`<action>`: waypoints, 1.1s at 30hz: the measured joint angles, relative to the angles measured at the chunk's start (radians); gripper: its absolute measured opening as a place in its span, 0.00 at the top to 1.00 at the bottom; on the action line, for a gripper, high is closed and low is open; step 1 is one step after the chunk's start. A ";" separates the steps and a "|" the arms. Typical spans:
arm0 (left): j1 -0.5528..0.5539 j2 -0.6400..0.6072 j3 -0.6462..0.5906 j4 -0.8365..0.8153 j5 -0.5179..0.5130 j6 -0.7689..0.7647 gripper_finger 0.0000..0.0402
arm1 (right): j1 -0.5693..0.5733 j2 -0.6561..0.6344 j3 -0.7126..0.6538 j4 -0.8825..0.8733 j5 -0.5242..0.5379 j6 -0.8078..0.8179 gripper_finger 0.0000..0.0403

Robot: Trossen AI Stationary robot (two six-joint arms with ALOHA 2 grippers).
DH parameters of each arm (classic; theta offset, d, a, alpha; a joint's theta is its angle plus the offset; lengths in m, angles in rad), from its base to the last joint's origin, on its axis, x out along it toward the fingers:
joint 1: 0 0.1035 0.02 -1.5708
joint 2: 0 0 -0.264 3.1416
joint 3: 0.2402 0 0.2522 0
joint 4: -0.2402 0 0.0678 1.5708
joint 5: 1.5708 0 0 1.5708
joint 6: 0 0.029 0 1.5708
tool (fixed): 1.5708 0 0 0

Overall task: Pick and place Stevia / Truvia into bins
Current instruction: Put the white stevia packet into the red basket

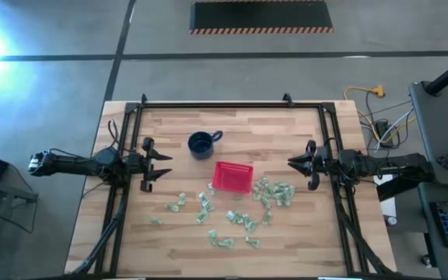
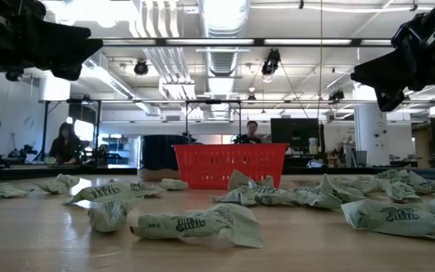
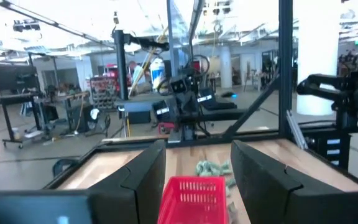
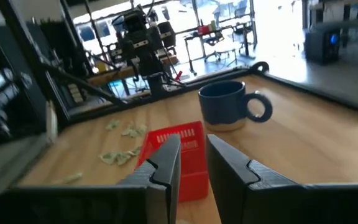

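1. The left pincer (image 1: 160, 165) hangs above the desk (image 1: 302, 241) at its left edge, fingers partly open and holding nothing; its own wrist view looks between those fingers (image 3: 143, 180) at the red basket (image 3: 190, 199) ahead.
2. The right pincer (image 1: 295, 163) hangs at the right edge, facing inward, its fingers (image 4: 165, 163) parted by a narrow gap and holding nothing.
3. The red basket (image 1: 232, 177) stands near the middle of the desk, between the two pincers and well apart from both; the blue mug (image 1: 202, 144) sits just beyond it.
4. The sachets (image 1: 274, 194) lie scattered on the wood in front of and to the right of the basket, the thickest cluster below the right pincer, thinner strays nearer the left arm; none is touched, and whether any lies in the basket I cannot tell.
5. In the low view the sachets (image 2: 202, 225) look crumpled and puffed, so I judge them very light, soft and easily pushed aside; a raised fold or edge seems the best place to pinch, coming straight down
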 joint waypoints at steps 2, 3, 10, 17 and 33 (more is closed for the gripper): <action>0.000 0.001 0.000 -0.008 0.000 -0.018 0.59 | 0.000 0.001 0.000 0.000 -0.002 0.072 0.83; 0.000 0.000 0.000 -0.007 -0.001 -0.019 0.59 | 0.000 0.003 0.000 0.001 -0.005 0.097 0.83; 0.000 0.005 0.000 0.093 -0.110 -0.016 0.59 | 0.003 0.008 0.000 -0.001 -0.011 0.108 0.83; -0.001 0.013 0.000 0.125 -0.088 -0.080 0.59 | 0.023 0.046 0.000 0.021 -0.009 -0.037 0.83; -0.080 0.426 0.343 -0.607 -0.084 -0.097 0.59 | 0.023 0.164 0.035 0.278 -0.060 -0.457 0.83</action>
